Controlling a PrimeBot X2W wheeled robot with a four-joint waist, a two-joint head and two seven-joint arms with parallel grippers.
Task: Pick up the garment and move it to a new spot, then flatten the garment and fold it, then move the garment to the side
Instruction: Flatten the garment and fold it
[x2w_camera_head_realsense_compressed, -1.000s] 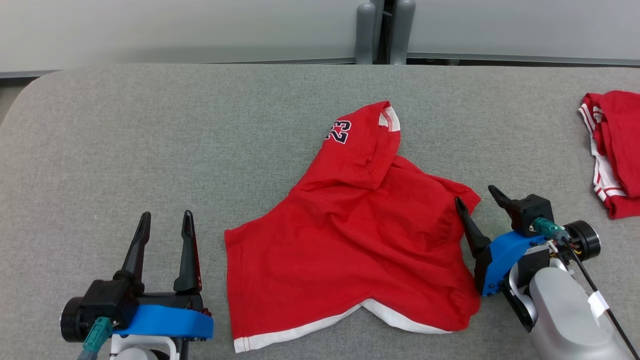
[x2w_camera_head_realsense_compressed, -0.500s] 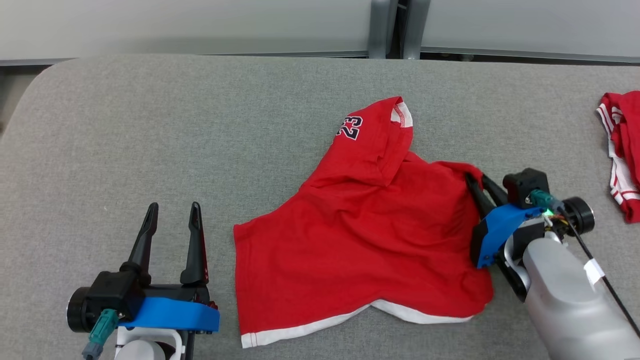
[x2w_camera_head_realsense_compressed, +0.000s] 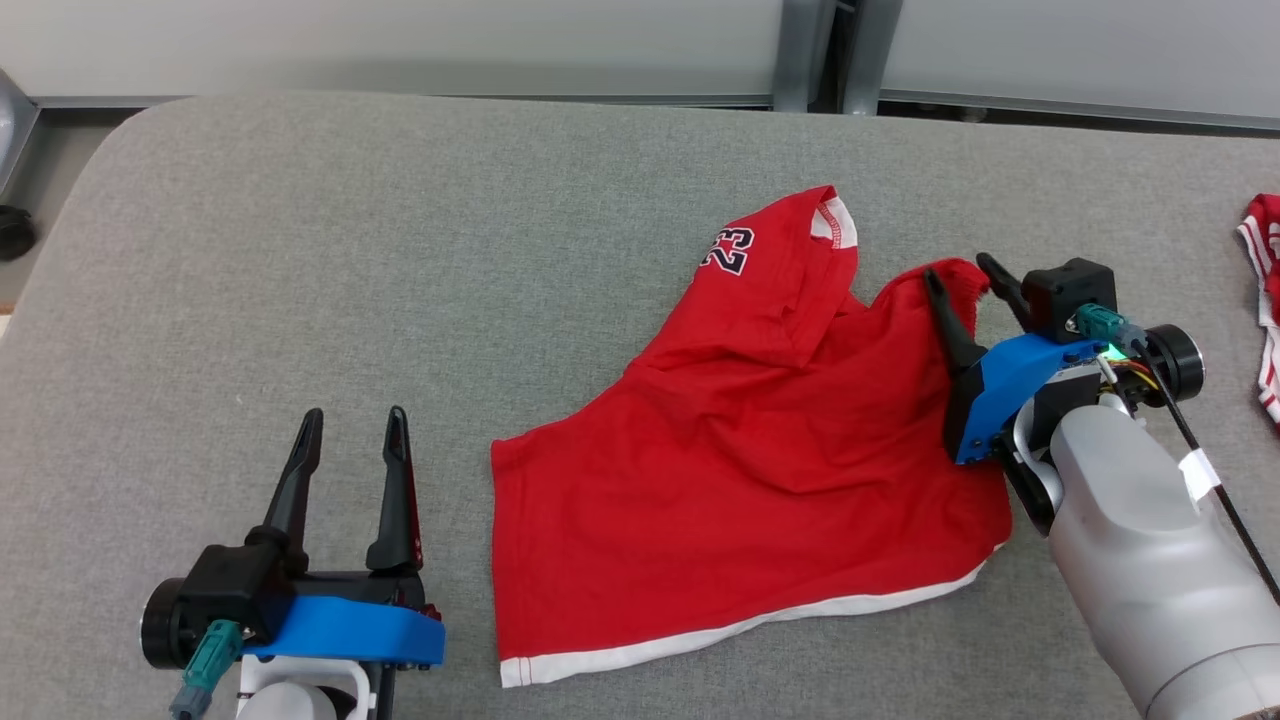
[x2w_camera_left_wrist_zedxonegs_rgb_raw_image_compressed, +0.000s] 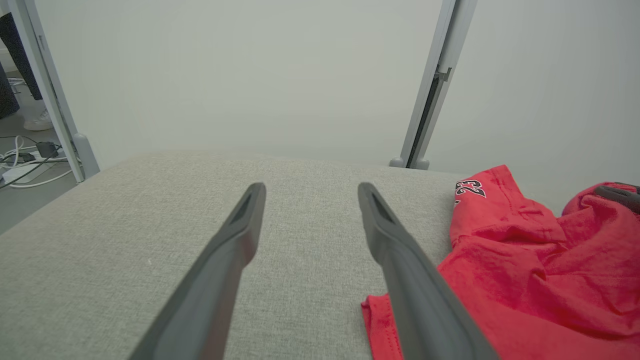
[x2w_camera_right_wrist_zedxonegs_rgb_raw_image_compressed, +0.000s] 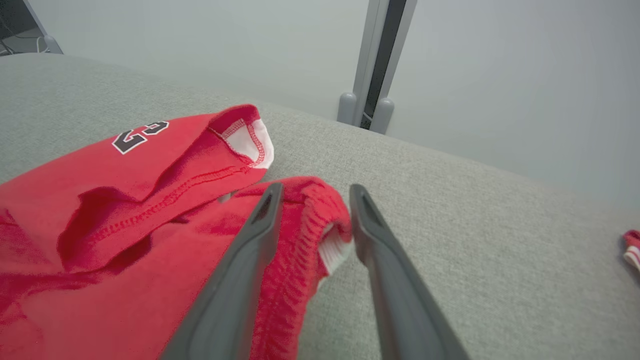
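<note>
One pair of red shorts (x2w_camera_head_realsense_compressed: 760, 470), number 23, white hem band: lies right of centre on the grey worktop (x2w_camera_head_realsense_compressed: 400, 250). Change noted: right waistband corner drawn toward the far edge by the right gripper (x2w_camera_head_realsense_compressed: 955, 268); hem now runs straighter. Right fingers, lately closed, stand apart, waistband loose between them. Left gripper (x2w_camera_head_realsense_compressed: 356, 412) idle near the front edge, fingers wide apart. Flattening appears under way; folding not yet begun.

Grey fabric-covered table (x2w_camera_head_realsense_compressed: 400, 250) with red garment (x2w_camera_head_realsense_compressed: 760, 470) numbered 23 mid-right, second red-and-white cloth (x2w_camera_head_realsense_compressed: 1268, 300) at right edge.
</note>
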